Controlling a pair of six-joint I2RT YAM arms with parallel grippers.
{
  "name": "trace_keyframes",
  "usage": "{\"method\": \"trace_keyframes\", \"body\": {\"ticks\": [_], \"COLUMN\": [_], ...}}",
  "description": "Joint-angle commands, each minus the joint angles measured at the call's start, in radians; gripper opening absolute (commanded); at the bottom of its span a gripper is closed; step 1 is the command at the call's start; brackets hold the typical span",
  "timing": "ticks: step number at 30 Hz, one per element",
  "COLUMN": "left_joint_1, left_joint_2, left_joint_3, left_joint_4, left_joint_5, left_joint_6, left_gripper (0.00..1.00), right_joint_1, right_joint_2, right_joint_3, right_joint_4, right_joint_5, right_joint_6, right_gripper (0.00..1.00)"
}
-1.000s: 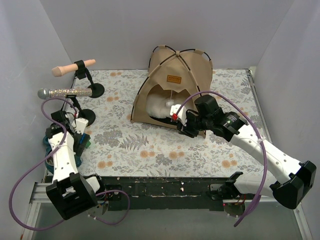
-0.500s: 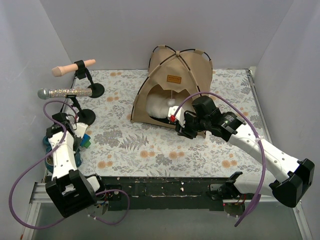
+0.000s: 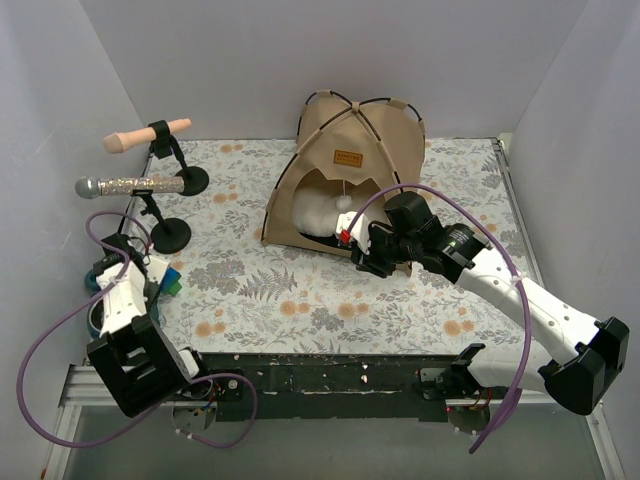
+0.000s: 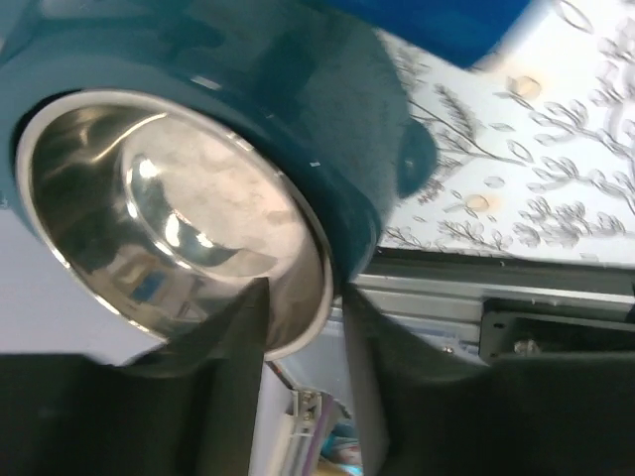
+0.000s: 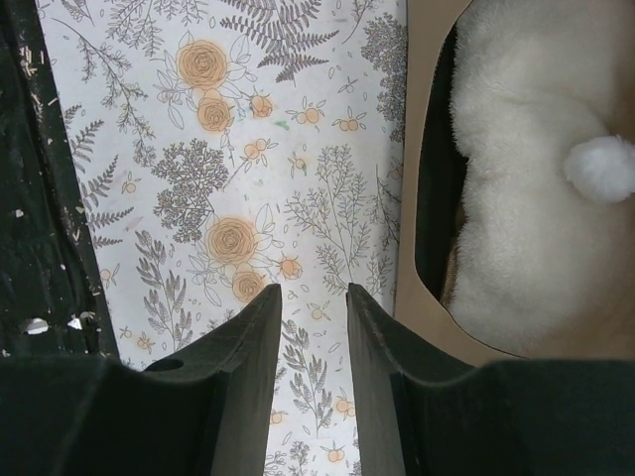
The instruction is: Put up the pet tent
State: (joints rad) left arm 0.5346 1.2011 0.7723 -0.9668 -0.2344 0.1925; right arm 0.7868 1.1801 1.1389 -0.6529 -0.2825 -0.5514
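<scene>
The tan pet tent stands upright at the back middle, with black poles crossed on top, a brown label and a white pom-pom hanging in its arched doorway. A cream fluffy pillow lies inside. In the right wrist view the doorway edge, the pillow and the pom-pom show at the right. My right gripper is open and empty over the mat, just beside the tent's front right corner. My left gripper straddles the rim of a steel bowl in a teal holder.
The teal bowl holder sits at the table's left edge. A blue and green object lies beside the left arm. A microphone and a peach handle rest on two black stands at the back left. White walls enclose the floral mat.
My left arm has drawn left and nearer, down onto the bowl. My right gripper held still beside the tent corner. The tent has not moved.
</scene>
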Motion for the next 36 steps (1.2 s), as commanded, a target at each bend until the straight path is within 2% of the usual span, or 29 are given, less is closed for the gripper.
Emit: {"method": "trace_keyframes", "body": {"ticks": [1,2,4,7,11,13,17,30,33,36], "left_joint_1": [0.019,0.019,0.019,0.019,0.019,0.019,0.024,0.074,0.074,0.074], "left_joint_2": [0.043,0.046,0.038,0.028,0.008,0.017,0.069,0.215,0.252,0.238], "left_joint_3": [-0.016,0.007,0.057,0.14,0.223,0.258,0.223,0.002,0.022,0.093], "left_joint_4": [0.08,0.059,0.005,-0.096,-0.179,-0.164,-0.096,0.255,0.261,0.217], "left_joint_5": [0.055,0.073,0.115,0.159,0.185,0.167,0.097,0.037,0.041,0.066], "left_joint_6": [0.004,-0.004,-0.016,-0.031,-0.03,-0.039,-0.034,0.05,0.032,0.016], "left_gripper": [0.53,0.65,0.76,0.76,0.63,0.46,0.32,0.28,0.39,0.62], "right_joint_1": [0.008,0.006,0.008,0.006,0.006,0.006,0.009,0.008,0.009,0.009], "right_joint_2": [-0.005,-0.007,-0.013,-0.019,-0.014,-0.01,0.001,-0.016,-0.011,-0.007], "right_joint_3": [0.051,0.053,0.047,0.039,0.036,0.035,0.042,0.033,0.041,0.047], "right_joint_4": [-0.017,-0.02,-0.024,-0.019,-0.016,-0.011,-0.004,-0.014,-0.014,-0.011], "right_joint_5": [0.003,0.009,0.014,0.014,0.005,0.0,-0.003,0.031,0.032,0.036], "right_joint_6": [0.015,0.015,0.013,0.011,0.011,0.014,0.018,0.022,0.019,0.019], "right_gripper": [0.41,0.41,0.41,0.41,0.41,0.41,0.41,0.41,0.41,0.41]}}
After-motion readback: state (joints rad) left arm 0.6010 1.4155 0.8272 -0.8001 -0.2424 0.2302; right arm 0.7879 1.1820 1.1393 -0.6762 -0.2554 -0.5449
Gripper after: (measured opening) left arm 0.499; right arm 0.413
